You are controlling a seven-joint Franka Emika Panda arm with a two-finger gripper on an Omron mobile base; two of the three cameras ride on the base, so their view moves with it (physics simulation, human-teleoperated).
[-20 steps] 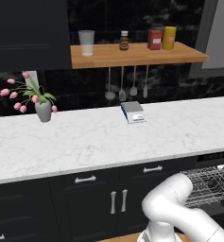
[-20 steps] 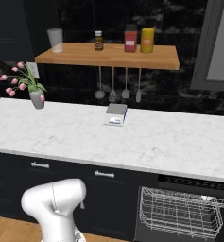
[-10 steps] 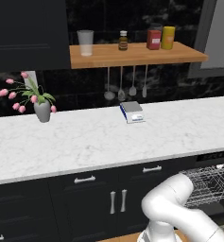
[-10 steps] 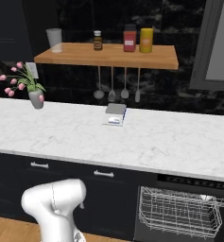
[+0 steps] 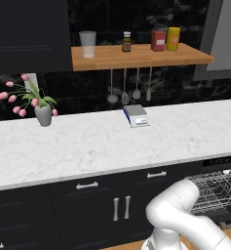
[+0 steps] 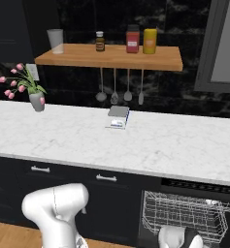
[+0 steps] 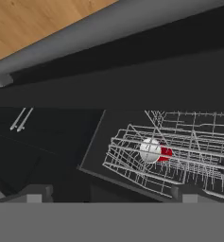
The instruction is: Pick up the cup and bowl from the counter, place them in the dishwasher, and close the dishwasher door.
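Dishwasher point(image 6: 184, 213) rack pulled out, counter point(image 5: 102, 146) with scale point(image 5: 136, 115), vase point(image 5: 43, 114)

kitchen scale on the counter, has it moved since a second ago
No. The scale sits on the counter below the hanging utensils, right of the flower vase, the same spot as before in both base views.

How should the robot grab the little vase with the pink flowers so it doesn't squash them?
Take the grey vase around its body, coming in level from the front edge of the counter. The vase stands upright and its sides are bare, while the pink flowers spread out above it, so a grab from the top would probably crush them.
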